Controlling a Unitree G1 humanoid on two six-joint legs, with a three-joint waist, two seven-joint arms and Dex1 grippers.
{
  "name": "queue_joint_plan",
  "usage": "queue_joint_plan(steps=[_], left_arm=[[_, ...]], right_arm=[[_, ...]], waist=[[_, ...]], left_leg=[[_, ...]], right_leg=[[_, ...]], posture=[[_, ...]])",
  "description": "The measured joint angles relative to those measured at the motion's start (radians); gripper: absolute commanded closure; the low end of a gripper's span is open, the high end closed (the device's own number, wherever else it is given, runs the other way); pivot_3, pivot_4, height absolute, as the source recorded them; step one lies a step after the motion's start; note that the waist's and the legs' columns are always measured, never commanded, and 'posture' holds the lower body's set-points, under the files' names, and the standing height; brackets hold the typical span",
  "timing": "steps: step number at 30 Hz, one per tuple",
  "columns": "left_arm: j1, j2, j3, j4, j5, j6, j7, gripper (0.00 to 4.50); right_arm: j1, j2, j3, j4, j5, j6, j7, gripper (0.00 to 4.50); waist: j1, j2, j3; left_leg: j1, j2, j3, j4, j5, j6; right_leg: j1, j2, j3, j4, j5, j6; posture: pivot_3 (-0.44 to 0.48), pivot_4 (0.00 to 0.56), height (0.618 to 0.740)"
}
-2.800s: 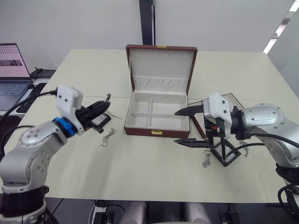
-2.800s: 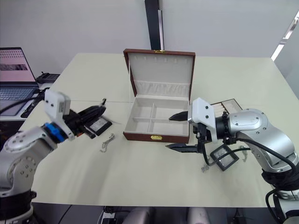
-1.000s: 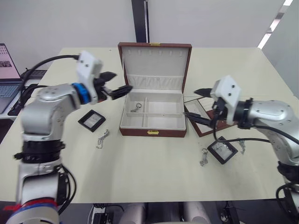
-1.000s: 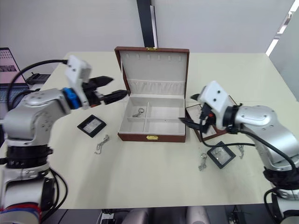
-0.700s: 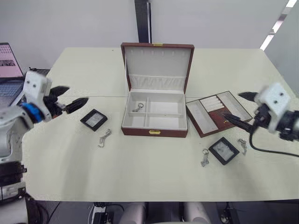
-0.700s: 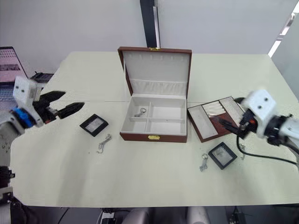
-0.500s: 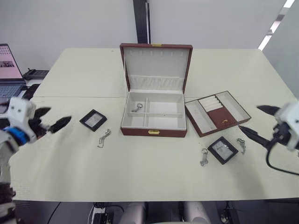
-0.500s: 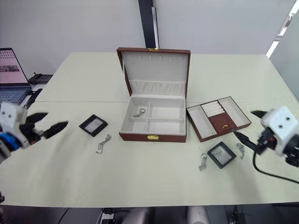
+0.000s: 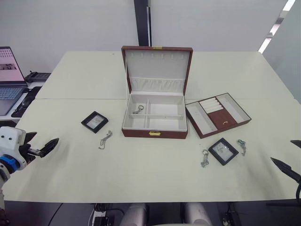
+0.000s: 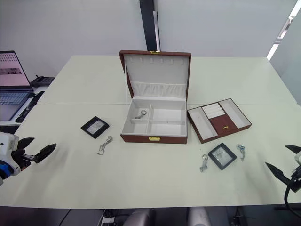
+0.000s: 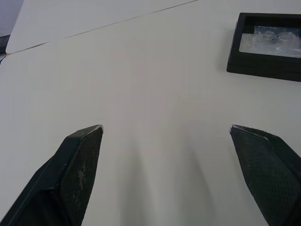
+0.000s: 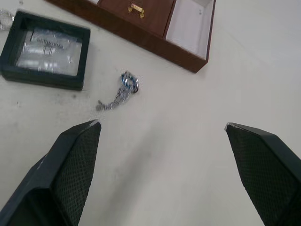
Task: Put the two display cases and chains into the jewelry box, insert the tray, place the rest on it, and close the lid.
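Both hands spread wide and empty, parked at the surface's near corners

Jewelry box sits open mid-surface with one trinket inside; I'd send the left hand to the left display case, pinching across its frame, not the window.

I see a reddish-brown box lined cream, a matching tray, 2 black-framed cases, silver chains on a pale table.
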Motion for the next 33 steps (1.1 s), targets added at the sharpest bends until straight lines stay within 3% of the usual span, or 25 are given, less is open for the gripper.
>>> queue_joint_plan(steps=[10, 33], left_arm=[[0.108, -0.001, 0.009, -0.020, -0.034, -0.001, -0.055, 0.03], [0.124, -0.002, 0.008, -0.062, -0.062, 0.016, -0.098, 0.03]], right_arm=[[0.033, -0.027, -0.001, 0.015, 0.043, 0.033, 0.049, 0.00], [0.039, -0.034, 0.009, 0.027, 0.042, 0.034, 0.060, 0.00]], waist=[[0.000, 0.000, 0.000], [0.001, 0.003, -0.006]], left_leg=[[0.000, 0.001, 0.000, 0.000, 0.000, 0.001], [0.000, 0.001, 0.000, 0.000, -0.001, 0.001]], right_leg=[[0.000, 0.000, 0.000, 0.000, 0.000, 0.000], [0.001, 0.000, 0.000, -0.001, 0.000, 0.000]], posture=[[0.000, 0.150, 0.740], [0.000, 0.150, 0.740]])
